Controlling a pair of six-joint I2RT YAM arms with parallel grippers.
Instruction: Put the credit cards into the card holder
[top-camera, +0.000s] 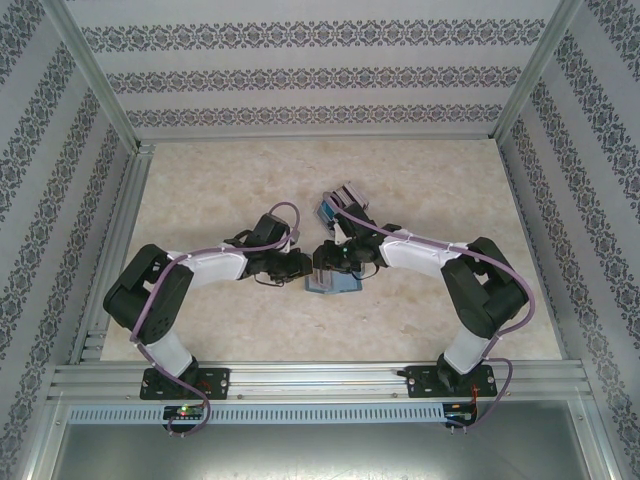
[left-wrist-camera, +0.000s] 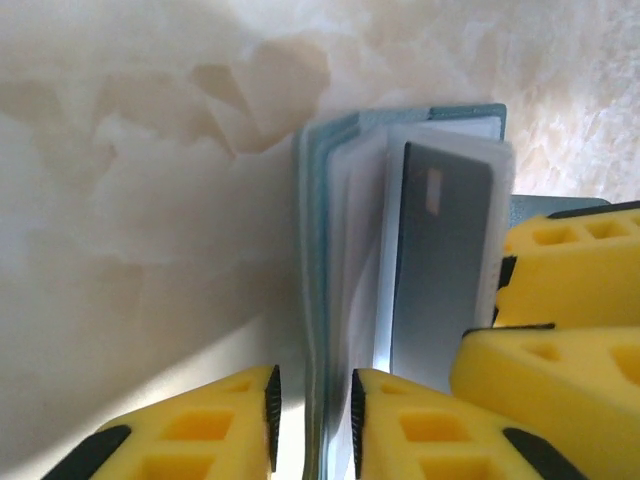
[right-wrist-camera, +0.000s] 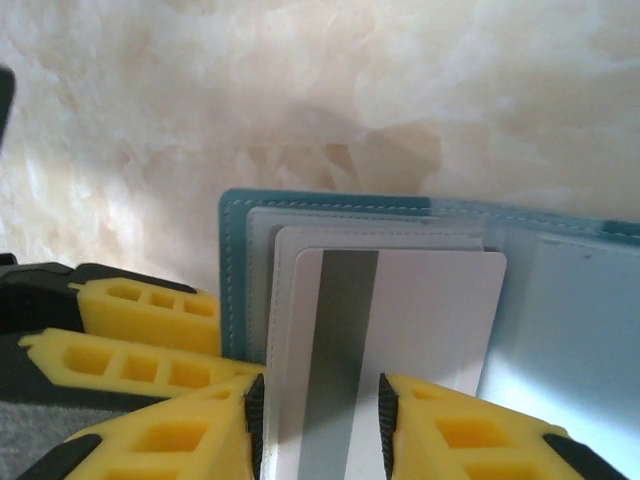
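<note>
A teal card holder (top-camera: 338, 285) lies at the table's middle, between both grippers. My left gripper (left-wrist-camera: 312, 400) straddles the edge of the card holder's (left-wrist-camera: 318, 200) cover; its jaws stand open, with a gap on each side of the cover. A whitish credit card (right-wrist-camera: 430, 310) with a grey stripe sits partly inside a clear sleeve of the card holder (right-wrist-camera: 240, 260). My right gripper (right-wrist-camera: 318, 410) hovers over that card's face, jaws apart and clamping nothing. The left wrist view shows the same card (left-wrist-camera: 440, 270) beside the right fingers (left-wrist-camera: 560, 270). More credit cards (top-camera: 328, 211) lie just beyond.
The marble-look table (top-camera: 200, 200) is walled by patterned panels and aluminium rails (top-camera: 320, 375). Both arms bend inward and nearly meet at the centre. Open tabletop lies on the left, the right and at the far side.
</note>
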